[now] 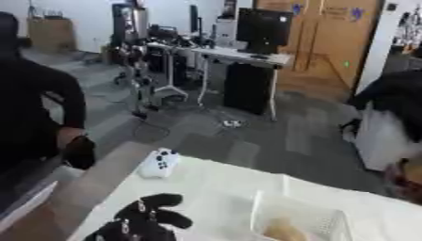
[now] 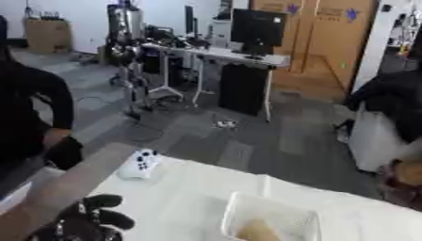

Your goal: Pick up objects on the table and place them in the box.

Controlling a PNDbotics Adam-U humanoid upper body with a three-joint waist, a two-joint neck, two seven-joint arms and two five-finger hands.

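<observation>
Your left hand [image 1: 142,220] sits nearest the lens in the left eye view, low at about 7 o'clock above the white table [image 1: 218,181], its black fingers spread wide open, and nothing between them that you can make out. Just to its right, at about 5 o'clock, stands the white lattice-walled box [image 1: 326,212], with a tan, rounded item [image 1: 283,232] lying inside near its front wall. Up at 10 o'clock from the box, near the table's far-left edge, lies a white game controller [image 1: 159,163] with dark buttons, well apart from both hand and box. Turning to the right eye view, you see the same layout shifted left: the controller at about 9 o'clock, the box at 6, the hand in the bottom-left corner. Your right hand shows in neither view. Judging by its look, the controller is a light, rigid plastic shell, smooth and likely slippery, so you would do best to span its narrow middle rather than its ends. It lies flat, touching nothing else.
</observation>
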